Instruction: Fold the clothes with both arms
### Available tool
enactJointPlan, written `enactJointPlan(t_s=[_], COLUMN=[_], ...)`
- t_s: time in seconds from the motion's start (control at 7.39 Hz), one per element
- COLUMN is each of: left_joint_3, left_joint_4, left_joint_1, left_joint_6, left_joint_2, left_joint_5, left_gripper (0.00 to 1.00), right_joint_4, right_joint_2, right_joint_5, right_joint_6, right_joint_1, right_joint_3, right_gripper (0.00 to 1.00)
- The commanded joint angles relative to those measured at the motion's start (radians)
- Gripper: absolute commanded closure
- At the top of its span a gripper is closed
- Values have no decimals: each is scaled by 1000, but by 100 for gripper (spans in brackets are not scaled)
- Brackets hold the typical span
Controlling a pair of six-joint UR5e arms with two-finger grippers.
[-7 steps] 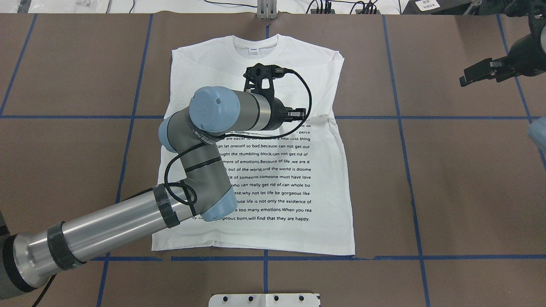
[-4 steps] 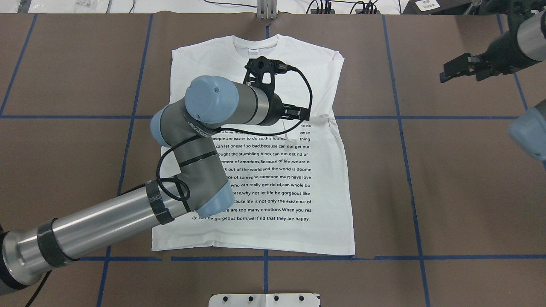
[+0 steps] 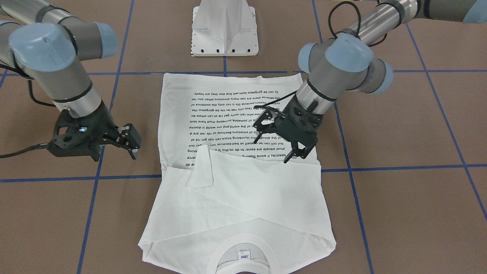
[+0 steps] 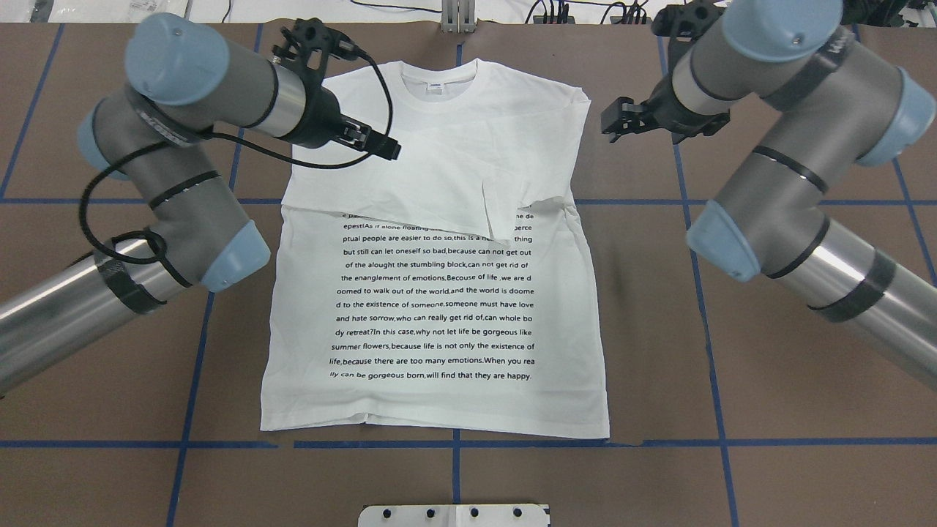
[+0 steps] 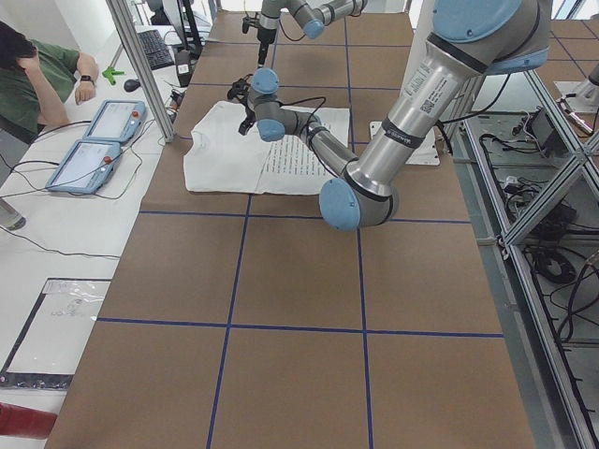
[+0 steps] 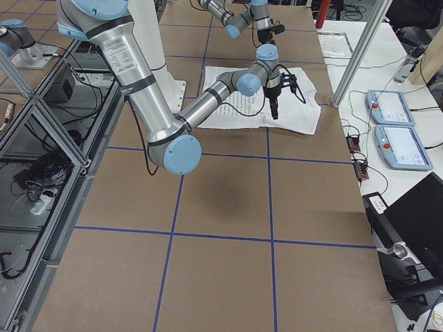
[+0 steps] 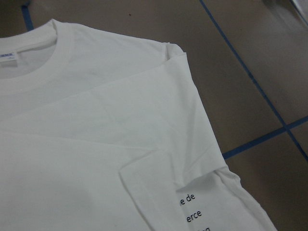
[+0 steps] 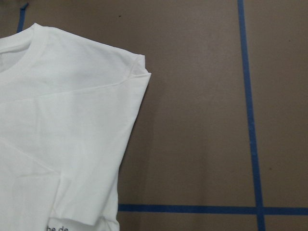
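Front view: white shirt (image 3: 243, 205) lies flat on brown table (image 3: 399, 213), print side up, collar (image 3: 243, 253) at the end far from the robot. Both sleeves are folded in across the chest; one cuff (image 3: 200, 178) laps over the top lines of text. L gripper (image 3: 297, 155) hangs over the sleeve's fold edge on the robot's left side, jaws parted, nothing in them. R gripper (image 3: 132, 143) is off the cloth, just beside the shirt's other edge over bare table; jaws look parted too, empty. White pedestal base (image 3: 224, 30) sits beyond the hem.

Overhead: L gripper (image 4: 384, 146) is over the shirt's left shoulder area; R gripper (image 4: 613, 123) is just outside the right shoulder; hem is toward the robot.

Side views: both grippers are small at the shirt's collar end, too small to judge the jaws. The left-side cam shows a person (image 5: 33, 65) at a desk w/ control tablets (image 5: 114, 119).

Wrist cams: L shows the collar, a shoulder and the folded sleeve w/ bits of text. R shows a shoulder corner, bare table and blue tape lines (image 8: 248, 96).
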Motion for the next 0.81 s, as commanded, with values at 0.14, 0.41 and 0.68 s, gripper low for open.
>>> enactJointPlan(t_s=[0.14, 0.41, 0.68], left_joint_3=[-12, -12, -12], left_joint_4=[1, 0, -2], left_joint_1=[-161, -162, -162], left_joint_6=[235, 235, 235], left_joint_2=[97, 100, 105], left_joint_5=[-145, -145, -144], left_gripper=[0, 0, 0], right_joint_4=[-73, -93, -116], right_joint_2=[264, 299, 307], right_joint_5=[-174, -246, -289], right_joint_6=[128, 161, 143], right_joint_1=[-153, -225, -288], right_joint_3=[-282, -333, -339], right_gripper=[0, 0, 0])
